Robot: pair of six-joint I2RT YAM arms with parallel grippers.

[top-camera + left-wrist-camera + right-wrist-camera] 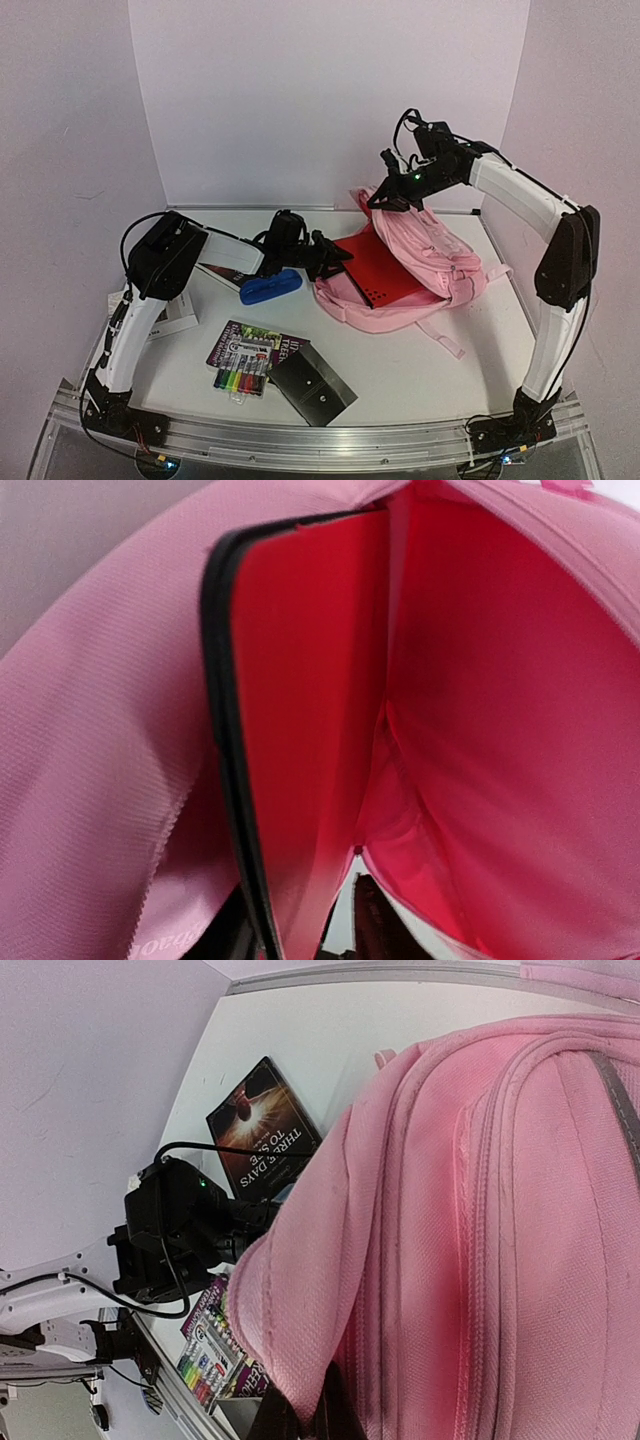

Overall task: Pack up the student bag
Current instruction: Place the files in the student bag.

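Note:
The student bag [440,255], pink, lies at the right middle of the table with its mouth towards the left. A flat red board with a black edge [385,268] sticks partly into that mouth. My left gripper [338,255] is at the board's outer end. In the left wrist view the board [300,680] runs between my left gripper's [310,930] dark fingers [385,920], with a strip of table showing beside one finger. My right gripper [388,200] holds the bag's upper flap lifted; its fingers [270,1425] pinch a fold of the pink fabric [450,1210].
A blue case [270,288] lies under my left arm. A pack of coloured markers [240,375] rests on a purple book [262,340], next to a dark grey flat piece [312,385]. A dark book [262,1125] and a white box [178,318] lie at the left.

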